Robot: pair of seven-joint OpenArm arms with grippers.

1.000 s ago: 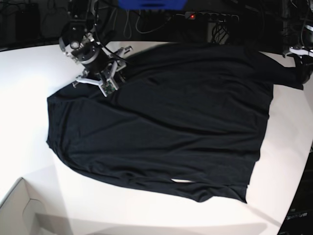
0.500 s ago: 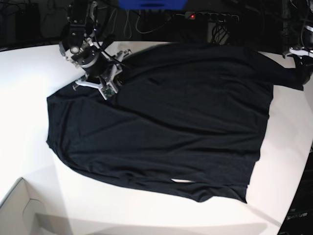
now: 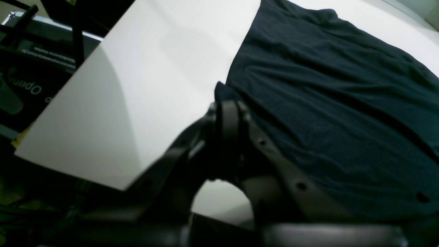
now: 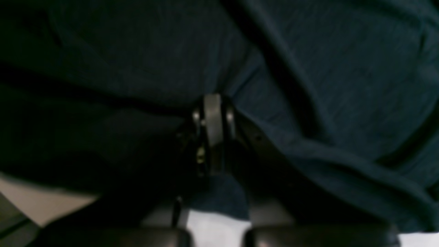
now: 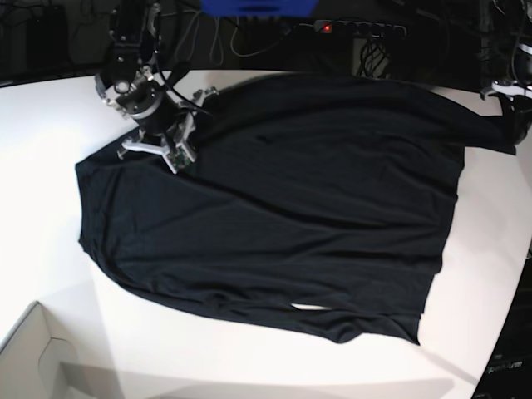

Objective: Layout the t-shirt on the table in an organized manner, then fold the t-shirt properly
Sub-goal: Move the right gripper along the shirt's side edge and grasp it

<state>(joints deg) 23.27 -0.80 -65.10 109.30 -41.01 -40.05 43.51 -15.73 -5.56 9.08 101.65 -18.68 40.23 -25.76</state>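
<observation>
The black t-shirt (image 5: 291, 199) lies spread out over most of the white table (image 5: 50, 166), with some wrinkles. My right gripper (image 5: 184, 131) is at the shirt's back left edge. In the right wrist view that gripper (image 4: 212, 103) is shut, and the t-shirt (image 4: 325, 85) puckers around its tips. My left gripper (image 5: 509, 125) is at the far right corner of the shirt. In the left wrist view it (image 3: 228, 109) is shut, with a corner of the t-shirt (image 3: 343, 103) bunched at its tips over the table (image 3: 154, 85).
A pale cardboard box corner (image 5: 33, 357) stands at the front left. A power strip with a red light (image 5: 349, 27) and cables lie behind the table. The table's curved edge (image 5: 519, 274) runs down the right side.
My right gripper has gone from open to shut on the shirt's edge and shifted a little left, tugging the left edge with it. The left arm has not moved.
</observation>
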